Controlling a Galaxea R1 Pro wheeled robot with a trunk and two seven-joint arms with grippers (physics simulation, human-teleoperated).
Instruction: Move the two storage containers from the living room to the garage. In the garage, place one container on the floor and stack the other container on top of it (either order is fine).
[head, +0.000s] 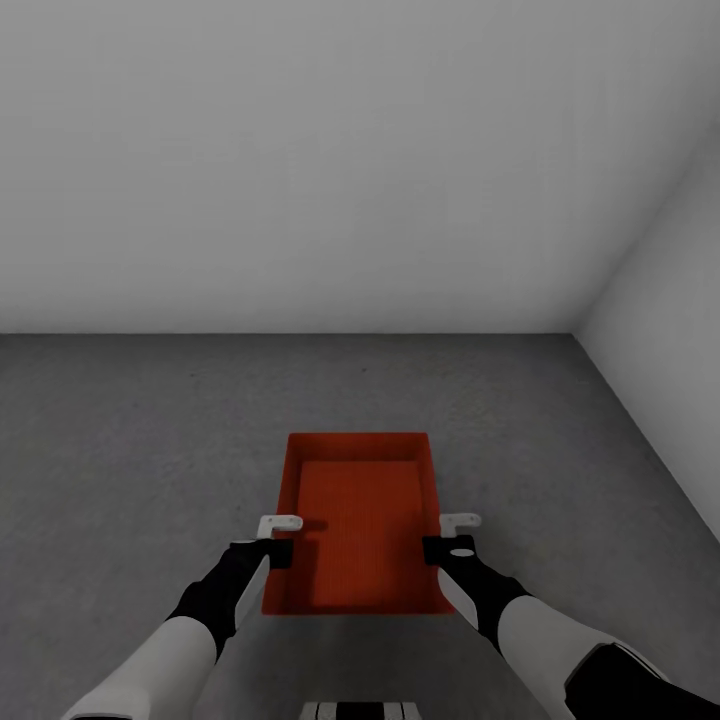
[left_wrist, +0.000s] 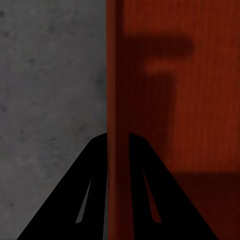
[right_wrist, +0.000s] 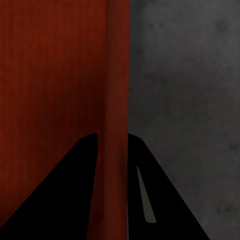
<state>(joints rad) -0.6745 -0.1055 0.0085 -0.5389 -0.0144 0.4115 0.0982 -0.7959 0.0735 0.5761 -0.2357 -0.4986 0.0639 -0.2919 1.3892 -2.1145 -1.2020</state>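
One orange-red open-top storage container (head: 360, 520) lies lengthwise in front of me over the dark grey garage floor (head: 120, 450). My left gripper (head: 283, 540) is shut on the container's left long wall, one finger inside and one outside. On the opposite long wall my right gripper (head: 445, 535) grips the same way. In the left wrist view the gripper (left_wrist: 117, 137) straddles the thin red wall, with the container (left_wrist: 175, 100) on one side and floor (left_wrist: 50, 75) on the other. The right wrist view shows the right gripper (right_wrist: 112, 137) likewise astride the container (right_wrist: 50, 75) wall. Whether the container touches the floor is unclear.
A plain white wall (head: 300, 150) stands ahead, and a second white wall (head: 670, 300) meets it in a corner at the right. Bare concrete lies all round the container. My own base (head: 360, 710) shows at the near edge of the head view.
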